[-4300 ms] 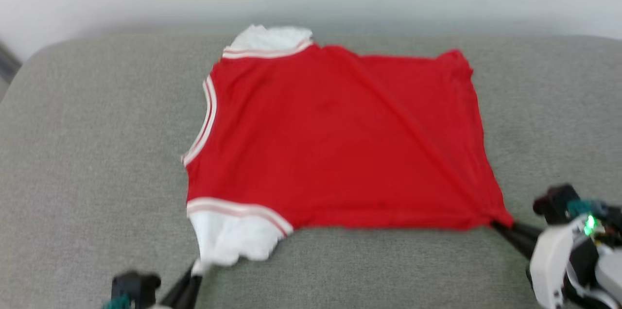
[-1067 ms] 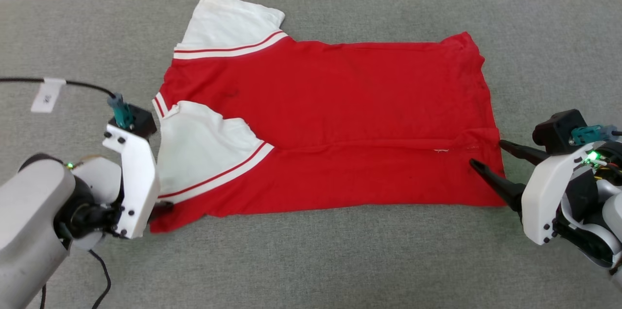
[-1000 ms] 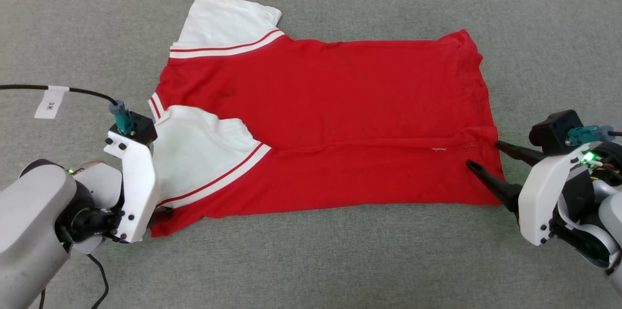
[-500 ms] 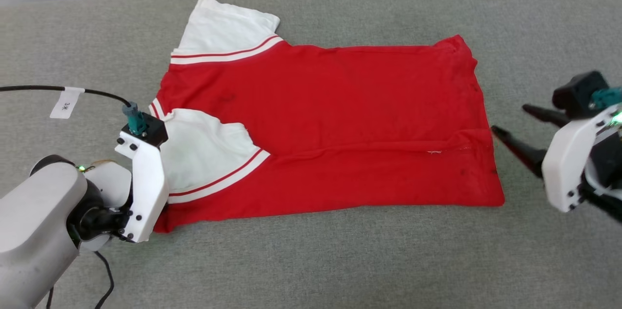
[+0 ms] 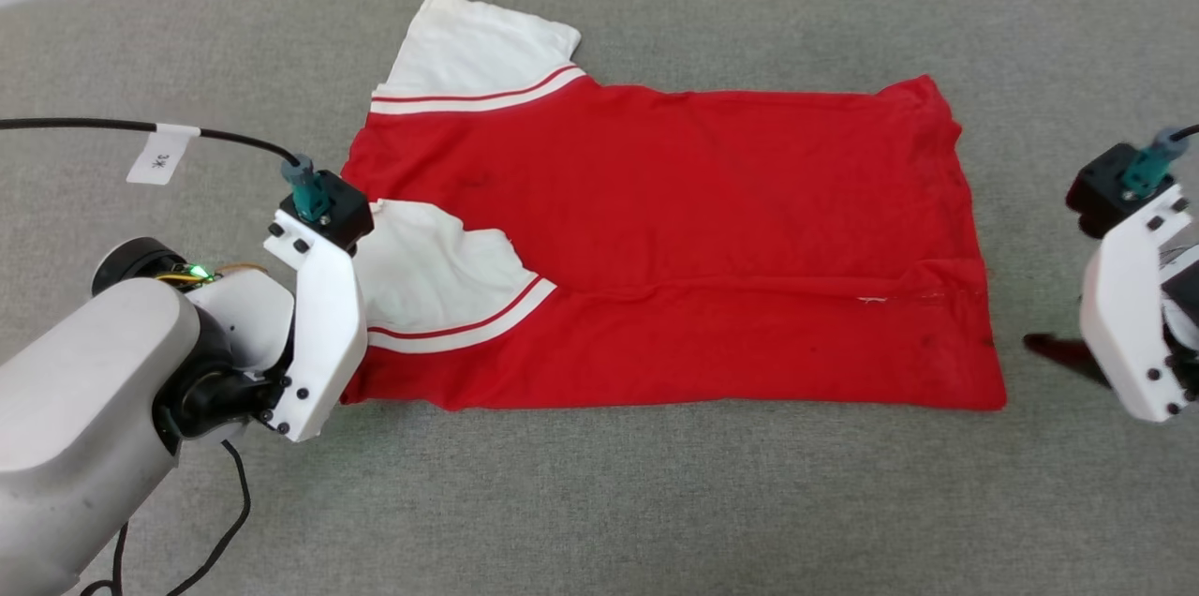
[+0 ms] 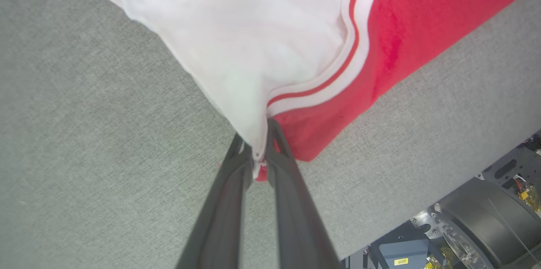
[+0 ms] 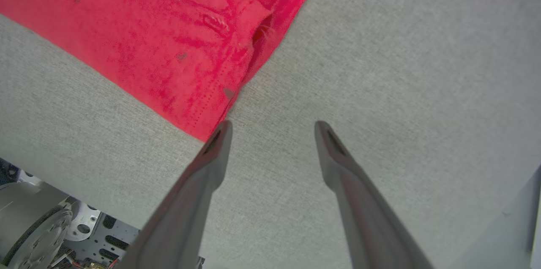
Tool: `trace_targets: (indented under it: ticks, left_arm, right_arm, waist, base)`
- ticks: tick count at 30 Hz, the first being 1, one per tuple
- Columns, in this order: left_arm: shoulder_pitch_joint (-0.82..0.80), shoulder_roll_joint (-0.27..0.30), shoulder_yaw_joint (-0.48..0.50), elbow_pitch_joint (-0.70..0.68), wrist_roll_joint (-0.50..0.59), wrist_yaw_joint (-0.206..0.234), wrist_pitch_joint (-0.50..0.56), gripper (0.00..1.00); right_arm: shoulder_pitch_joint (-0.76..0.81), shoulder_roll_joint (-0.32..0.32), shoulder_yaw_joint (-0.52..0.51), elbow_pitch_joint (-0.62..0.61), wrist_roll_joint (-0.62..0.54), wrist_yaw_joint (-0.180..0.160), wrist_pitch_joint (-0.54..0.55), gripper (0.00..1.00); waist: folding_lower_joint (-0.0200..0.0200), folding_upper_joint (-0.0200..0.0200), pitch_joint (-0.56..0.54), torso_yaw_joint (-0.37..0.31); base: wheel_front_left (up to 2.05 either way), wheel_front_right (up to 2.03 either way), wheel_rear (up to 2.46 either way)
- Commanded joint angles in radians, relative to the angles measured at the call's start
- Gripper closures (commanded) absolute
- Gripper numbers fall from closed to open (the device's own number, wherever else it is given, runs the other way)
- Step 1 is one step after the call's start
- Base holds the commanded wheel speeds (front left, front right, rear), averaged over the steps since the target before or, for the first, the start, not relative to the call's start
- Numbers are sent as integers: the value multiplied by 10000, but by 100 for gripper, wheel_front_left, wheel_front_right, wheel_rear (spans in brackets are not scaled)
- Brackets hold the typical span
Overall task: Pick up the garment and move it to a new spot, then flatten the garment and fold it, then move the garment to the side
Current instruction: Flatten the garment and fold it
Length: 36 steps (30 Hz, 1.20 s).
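The garment (image 5: 693, 240) lies spread on a grey padded surface, red with white sleeves. Its far sleeve (image 5: 482, 43) is flat and its near sleeve (image 5: 440, 273) is folded in over the red body. In the left wrist view my left gripper (image 6: 258, 163) is shut on the garment's (image 6: 270, 36) near-left corner, pinching white sleeve edge and red hem together. In the head view the left wrist's white housing (image 5: 318, 334) covers those fingers. My right gripper (image 7: 272, 127) stands open just off the near-right corner of the garment (image 7: 169, 28), holding nothing. One of its dark fingers (image 5: 1058, 354) pokes out right of the hem.
The grey padded surface (image 5: 599, 502) stretches around the garment on all sides. A black cable with a white tag (image 5: 161, 156) runs to the left wrist. Past the surface's near edge, parts of the robot's base (image 6: 486, 218) are visible.
My left gripper has shut on the garment's near-left corner. My right gripper, still open, has drawn back to the right off the hem. The head camera has shifted a little.
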Motion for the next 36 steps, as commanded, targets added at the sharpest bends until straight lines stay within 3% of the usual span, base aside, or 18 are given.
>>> trace_targets:
  ticks: [1,7,12,13,14,15,27,31,36]
  left_arm:
    - [-100,-58,-35,-58,39,46,-46,100]
    - [-97,-108,-43,-132,76,71,-144,100]
    - [60,-146,-28,-30,32,98,-317,100]
    - [239,-187,-26,95,-49,103,-454,100]
    - [299,-183,-30,151,-76,100,-504,100]
    - [604,-41,96,350,-287,97,-787,100]
    - [1971,814,-27,-743,-953,316,-758,100]
    - [2580,985,-154,-1188,-1079,594,-915,100]
    - [2967,871,-309,-1051,-1026,800,-1108,100]
  right_arm:
    - [45,257,83,193,256,-11,184,0]
    - [435,1184,110,1234,606,-11,21,0]
    - [1168,1989,728,1993,592,-7,-242,0]
    - [1193,2260,932,2172,539,-7,-609,100]
    - [1109,2246,944,2187,534,-7,-739,100]
    - [520,1554,693,1865,668,-8,-1384,100]
    - [1701,-815,683,-163,1433,-14,-1843,100]
    - [2523,-1061,614,-395,1636,-14,-1956,100]
    - [3150,-578,556,74,1459,-14,-1984,100]
  waist:
    - [0,-1,129,80]
    - [0,-1,500,279]
    - [0,-1,726,394]
    - [0,-1,689,372]
    - [0,-1,627,349]
    - [0,-1,87,265]
    - [0,-1,-982,274]
    - [0,-1,-935,260]
    - [0,-1,-756,191]
  base:
    - [0,0,0]
    - [0,0,0]
    - [0,0,0]
    - [0,0,0]
    - [0,0,0]
    - [0,0,0]
    - [0,0,0]
    - [0,0,0]
    - [0,0,0]
